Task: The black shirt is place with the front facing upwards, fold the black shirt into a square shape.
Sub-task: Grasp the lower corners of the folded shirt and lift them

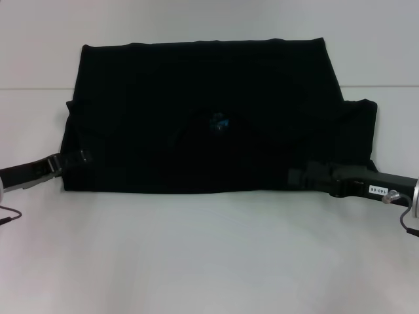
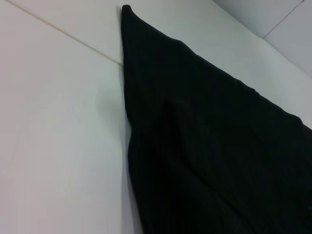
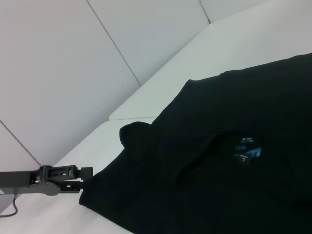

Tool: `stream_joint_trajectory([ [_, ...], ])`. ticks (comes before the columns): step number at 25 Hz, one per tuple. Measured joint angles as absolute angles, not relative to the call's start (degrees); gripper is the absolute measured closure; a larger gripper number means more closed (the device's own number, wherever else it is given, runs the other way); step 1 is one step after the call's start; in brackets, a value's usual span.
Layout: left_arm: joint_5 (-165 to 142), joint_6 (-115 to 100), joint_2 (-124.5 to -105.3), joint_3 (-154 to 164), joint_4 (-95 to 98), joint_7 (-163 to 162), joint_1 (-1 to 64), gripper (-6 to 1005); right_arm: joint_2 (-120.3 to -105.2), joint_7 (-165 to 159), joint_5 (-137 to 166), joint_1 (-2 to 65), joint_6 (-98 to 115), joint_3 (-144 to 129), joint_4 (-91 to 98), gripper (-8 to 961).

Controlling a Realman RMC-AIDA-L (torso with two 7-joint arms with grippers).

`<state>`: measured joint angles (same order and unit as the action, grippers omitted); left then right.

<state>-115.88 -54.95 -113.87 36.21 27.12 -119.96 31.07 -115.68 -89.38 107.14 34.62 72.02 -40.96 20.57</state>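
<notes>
The black shirt (image 1: 209, 111) lies flat on the white table (image 1: 196, 248) as a wide dark block, and small lettering shows on its label. Its small blue neck label (image 1: 219, 123) sits near the middle. A sleeve sticks out on the right side (image 1: 363, 124). My left gripper (image 1: 77, 157) rests low at the shirt's near left corner. My right gripper (image 1: 294, 176) lies over the near edge toward the right. The right wrist view shows the shirt (image 3: 219, 185), its label (image 3: 247, 155) and the left gripper (image 3: 83, 176) at the cloth's edge. The left wrist view shows only the shirt (image 2: 209, 146) on the table.
A white wall (image 1: 196, 26) rises behind the table, and a seam line (image 1: 33, 89) runs across the table under the back part of the shirt. Bare white tabletop stretches in front of the shirt. Thin cables hang from both wrists (image 1: 8, 212).
</notes>
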Motion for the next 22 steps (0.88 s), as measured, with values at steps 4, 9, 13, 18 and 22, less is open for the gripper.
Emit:
stream_joint_trajectory([
  [4,-115.91,-55.23,-114.09,36.37,27.10,-120.04,31.06,134,-115.75,-89.40,107.14,34.62,71.29,-40.96,20.57,146],
  [9,-115.93,-56.46,-114.09,38.08,27.07,-120.65,31.04,135,-115.78,-89.45,107.14,34.62,70.78,-40.96,20.57,146],
  [13,-115.91,-57.53,-114.12,38.13,27.06,-120.67,31.16,135,-115.77,-89.44,107.14,34.60,70.75,-40.88,20.57,146],
  [18,-115.84,-57.70,-114.30,38.15,27.26,-120.35,31.18,134,-115.81,-89.54,107.14,34.47,70.74,-40.82,20.46,147],
  [22,-115.96,-57.69,-114.46,38.33,27.90,-120.37,30.86,134,-115.83,-89.64,107.09,34.09,70.85,-40.74,20.49,147],
])
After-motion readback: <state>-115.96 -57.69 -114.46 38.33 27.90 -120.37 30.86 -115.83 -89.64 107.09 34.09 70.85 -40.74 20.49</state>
